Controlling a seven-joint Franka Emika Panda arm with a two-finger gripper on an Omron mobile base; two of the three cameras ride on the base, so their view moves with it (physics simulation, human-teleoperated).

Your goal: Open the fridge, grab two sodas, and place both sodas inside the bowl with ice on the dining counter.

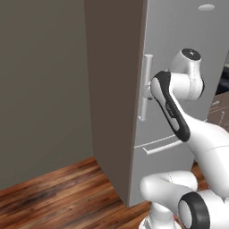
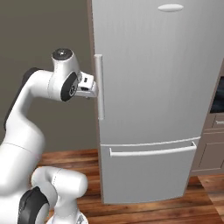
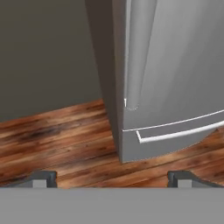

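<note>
The fridge [image 2: 157,100] stands shut, its vertical handle [image 2: 99,86] just beside the gripper [image 2: 91,89]. If the approach drifts sideways, the fingers [image 3: 43,178] could close beside the handle and slip off. They are spread wide, holding nothing, apparently not yet around the handle.

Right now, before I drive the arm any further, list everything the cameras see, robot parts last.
Tall pale grey fridge: one, door shut, right of centre.
Vertical silver cylindrical handle: one, on the door's left edge.
Lower drawer with bar handle: one, grey, beneath the door.
Brown wooden floor: below the fridge.
Dull grey-brown wall: left of the fridge.
Dark cabinet: one, at the right edge.
Gripper: one, white arm, jaws open, beside the handle.
</note>
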